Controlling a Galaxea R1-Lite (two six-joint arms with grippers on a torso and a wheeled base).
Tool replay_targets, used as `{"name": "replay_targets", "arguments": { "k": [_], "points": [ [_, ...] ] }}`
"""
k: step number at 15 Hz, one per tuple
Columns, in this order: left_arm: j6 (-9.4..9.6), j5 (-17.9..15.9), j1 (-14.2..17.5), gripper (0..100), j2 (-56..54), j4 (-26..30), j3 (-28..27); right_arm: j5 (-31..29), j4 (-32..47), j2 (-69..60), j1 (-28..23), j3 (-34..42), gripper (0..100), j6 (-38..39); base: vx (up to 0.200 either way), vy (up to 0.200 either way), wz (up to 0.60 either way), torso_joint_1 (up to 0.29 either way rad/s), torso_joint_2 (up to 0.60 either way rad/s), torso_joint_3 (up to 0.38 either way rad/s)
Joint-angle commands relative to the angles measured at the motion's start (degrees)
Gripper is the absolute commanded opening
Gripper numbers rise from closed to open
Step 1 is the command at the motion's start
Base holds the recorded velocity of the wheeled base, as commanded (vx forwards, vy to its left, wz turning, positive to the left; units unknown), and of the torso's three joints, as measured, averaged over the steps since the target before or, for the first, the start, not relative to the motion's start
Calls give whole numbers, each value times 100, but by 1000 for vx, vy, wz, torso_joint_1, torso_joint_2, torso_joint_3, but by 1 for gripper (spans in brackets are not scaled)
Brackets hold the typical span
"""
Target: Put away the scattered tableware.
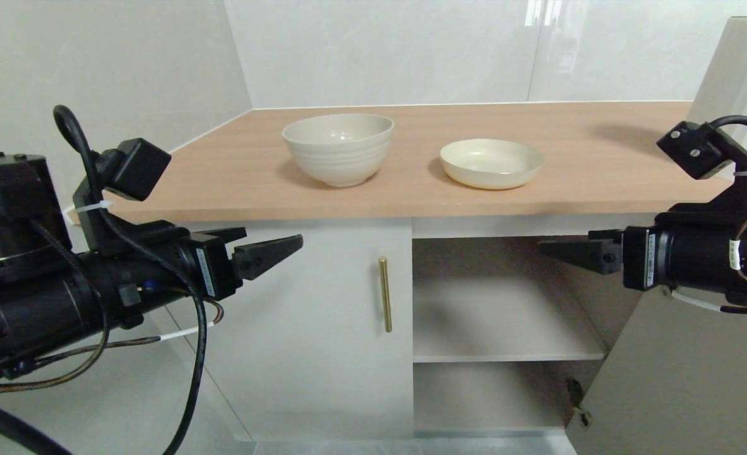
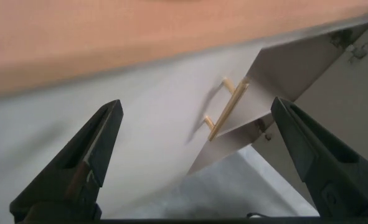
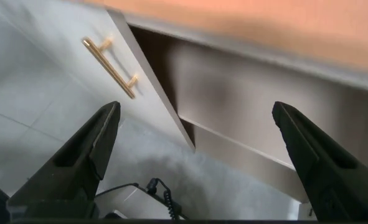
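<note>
Spread, left tool (image 2: 196, 102) and right tool (image 3: 196, 104) hang below counter (image 1: 601, 158), bowl (image 1: 338, 148) and plate (image 1: 491, 163) near its front edge.

The head camera looks forward and down from mid distance at a light brown wooden counter (image 1: 601, 158) and the white cabinet (image 1: 323, 328) beneath it. Each wrist camera looks out between spread fingers, one behind the black left claw (image 2: 195, 106), one behind the black right claw (image 3: 195, 107), nearer the cabinet front. All three views share the slim brass bar handle (image 1: 385, 294).
</note>
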Motion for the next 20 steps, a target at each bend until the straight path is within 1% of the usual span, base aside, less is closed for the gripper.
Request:
{"name": "replay_targets", "arguments": {
  "k": [1, 5, 9, 14, 15, 17, 19, 20],
  "points": [
    [-4, 1, 1, 100, 47, 4, 4, 1, 7, -7, 16, 10, 100, 1, 0, 0, 0, 119, -134, -251],
    [-4, -8, 1, 100, 73, 4, 4, 1, 7, -7, 16, 10, 100, 1, 0, 0, 0, 104, -481, -273],
    [-4, -8, 1, 100, 108, -5, 4, 1, -11, 28, 16, 10, 100, 1, 0, 0, 0, 245, -476, -282],
    [-4, -8, 1, 100, 240, -14, 4, -8, -292, 195, 7, 80, 100, 10, 0, 0, 0, 208, -480, -270],
    [-13, -8, 1, 100, 293, -22, -22, -8, -397, 265, -2, 89, 100, 10, 0, 0, 0, 222, -486, -281],
    [-31, 19, 142, 100, 442, 22, -409, -87, -582, 511, -11, 18, 100, 1, 0, 0, 0, 110, -266, -146],
    [-39, 19, 265, 100, 644, 30, -708, -456, -538, 810, -19, -324, 100, 36, 0, 0, 0, 41, -78, -36],
    [-39, 27, 476, 100, 899, 276, -1138, -1194, -309, 1153, -11, -764, 100, 142, 0, 0, 0, 0, 0, 0]
  ]
}}
